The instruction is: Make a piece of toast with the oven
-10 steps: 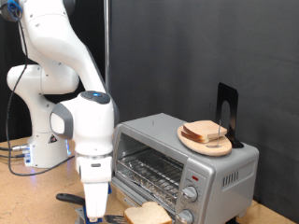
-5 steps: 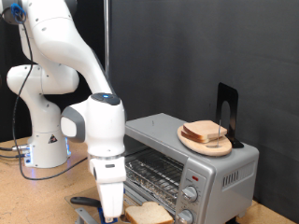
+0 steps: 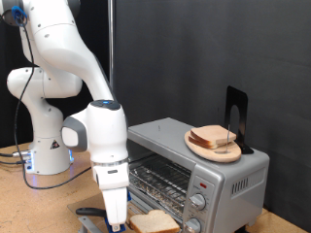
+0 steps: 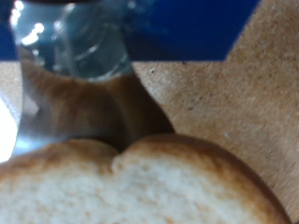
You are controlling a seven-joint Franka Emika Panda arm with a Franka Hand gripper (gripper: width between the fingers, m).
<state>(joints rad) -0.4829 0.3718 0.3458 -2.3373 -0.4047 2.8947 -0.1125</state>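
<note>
The silver oven (image 3: 209, 173) stands at the exterior view's right with its front open, wire rack (image 3: 155, 182) showing. The piece of toast (image 3: 153, 223), a pale slice with brown crust, lies in front of the rack at the exterior view's bottom edge. My gripper (image 3: 116, 219) hangs straight down just to the exterior view's left of the slice, its fingertips cut off by the frame edge. In the wrist view the slice (image 4: 140, 187) fills the foreground, very close and blurred; my blue fingers show at the top edge.
A wooden plate (image 3: 213, 149) with stacked bread slices (image 3: 214, 137) sits on the oven's top, a black stand (image 3: 236, 118) behind it. Two knobs (image 3: 197, 202) are on the oven's front. The gripper's fingers are dark blue.
The arm swung towards the exterior view's right, bringing the gripper up beside the slice, then settled a little lower. The slice has stayed in place.
</note>
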